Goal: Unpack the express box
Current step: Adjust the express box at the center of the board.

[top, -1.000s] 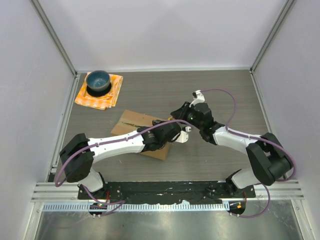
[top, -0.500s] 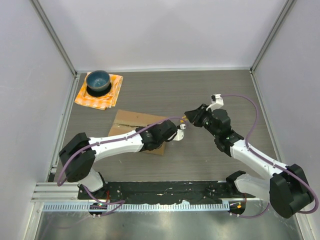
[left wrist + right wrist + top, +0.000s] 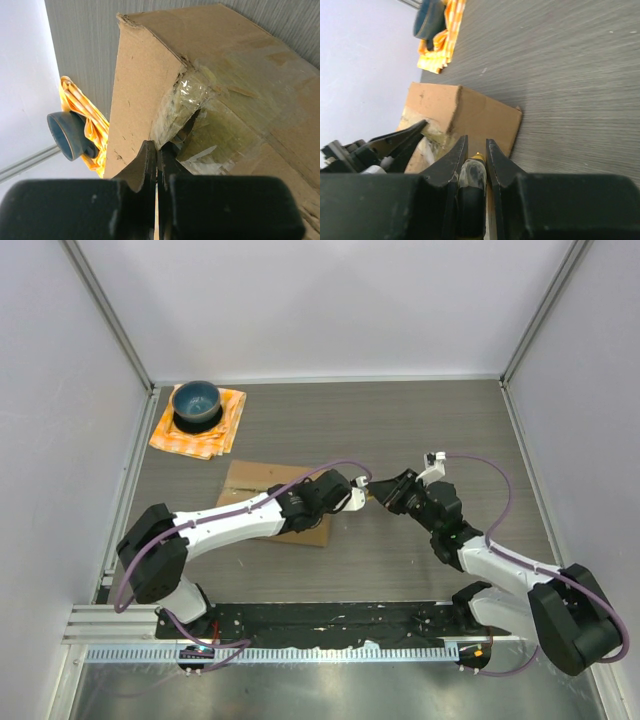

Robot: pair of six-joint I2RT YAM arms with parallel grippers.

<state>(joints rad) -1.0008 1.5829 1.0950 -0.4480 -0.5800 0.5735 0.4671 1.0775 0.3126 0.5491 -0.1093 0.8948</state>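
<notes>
**A:** Judging by its look, how will the express box (image 3: 255,480) handle?

**B:** Light and stiff, I'd guess. It has plain cardboard panels, a little dog-eared at the corners. It lies flat on the table (image 3: 420,430), left of centre, with the left arm reaching over its near side. The clear tape (image 3: 187,95) over the seam and end looks slick and wrinkled, so fingers would likely slide on it. I'd take hold at a bare cardboard edge or a lifted flap corner, and pin the body down while the tape is worked.

**A:** And the jaws?

**B:** The left gripper (image 3: 157,145) has its jaws pressed flat together, tips against the crumpled tape at the box's corner. I cannot tell whether a sliver of film is nipped between them. The right gripper (image 3: 475,142) is clamped on a small dark tool (image 3: 471,175) with a brass tip, aimed at that same end. I cannot tell whether the tool touches the box.

**A:** Anything beyond?

**B:** An orange cloth (image 3: 225,430) with a blue bowl (image 3: 196,400) on it lies near the box's far left corner.
</notes>
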